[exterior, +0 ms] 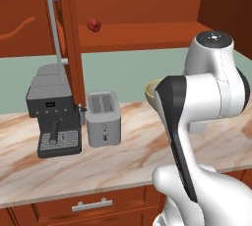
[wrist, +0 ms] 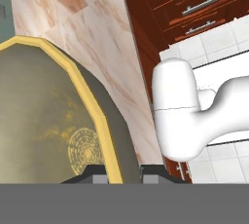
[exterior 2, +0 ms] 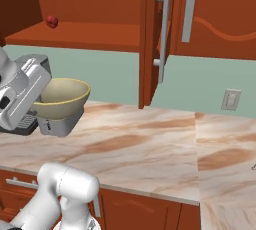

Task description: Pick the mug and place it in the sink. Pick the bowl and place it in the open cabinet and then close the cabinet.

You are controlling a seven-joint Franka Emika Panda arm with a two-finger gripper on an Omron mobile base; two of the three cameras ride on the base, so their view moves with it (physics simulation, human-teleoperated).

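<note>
The olive-gold bowl (exterior 2: 61,97) hangs in the air above the marble counter (exterior 2: 150,144), in front of the toaster. My gripper (wrist: 121,172) is shut on the bowl's yellow rim (wrist: 104,135), one finger inside and one outside. In the left base view only a piece of the bowl (exterior: 151,89) peeks out behind my arm. Above and behind, the cabinet (exterior 2: 80,33) stands open, its door (exterior 2: 150,44) swung out with a long silver handle (exterior 2: 163,29). Its shelf (exterior: 142,36) is also seen from the left. The mug and the sink are out of view.
A small red thing (exterior: 93,24) lies on the cabinet shelf. A dark coffee machine (exterior: 51,109) and a silver toaster (exterior: 103,118) stand on the counter at the left. Drawers (exterior: 91,204) run below the counter edge. A wall outlet (exterior 2: 231,99) sits at the right.
</note>
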